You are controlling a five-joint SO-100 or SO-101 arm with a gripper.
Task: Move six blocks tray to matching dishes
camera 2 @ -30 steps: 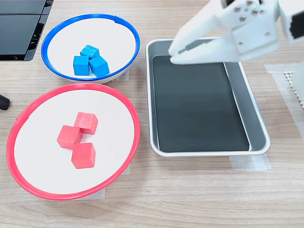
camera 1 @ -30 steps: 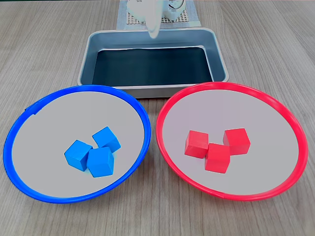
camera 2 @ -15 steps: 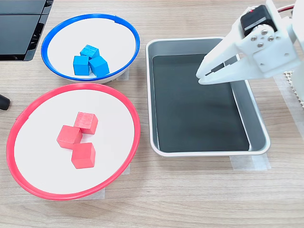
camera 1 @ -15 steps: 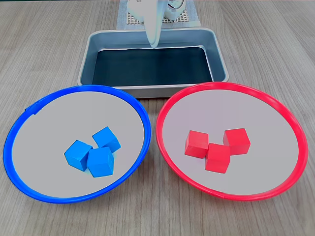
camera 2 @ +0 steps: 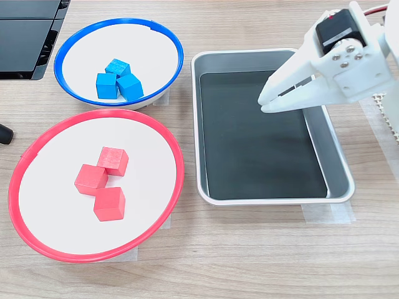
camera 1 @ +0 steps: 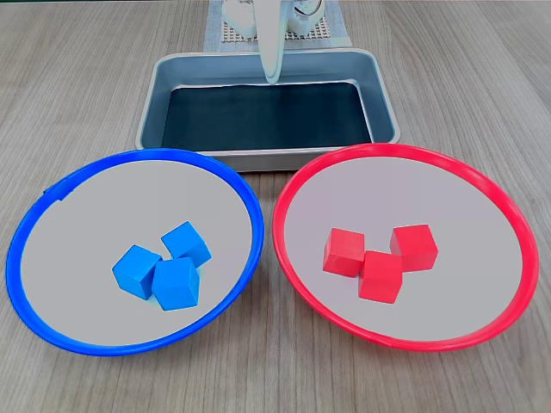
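In a fixed view, the white arm is cut off by the top edge at upper centre, so only the tapering claw [camera 1: 272, 76] hangs into the picture, hiding a strip of the tray's [camera 1: 155, 95] far wall; whether its jaws are parted cannot be told there. The mesh-patterned base [camera 1: 331, 33] is cropped by the same edge. In the other fixed view, the arm runs out at the upper right corner, a black object [camera 2: 28, 37] is cut by the upper left corner, and another dark object [camera 2: 5, 133] is clipped at the left edge.
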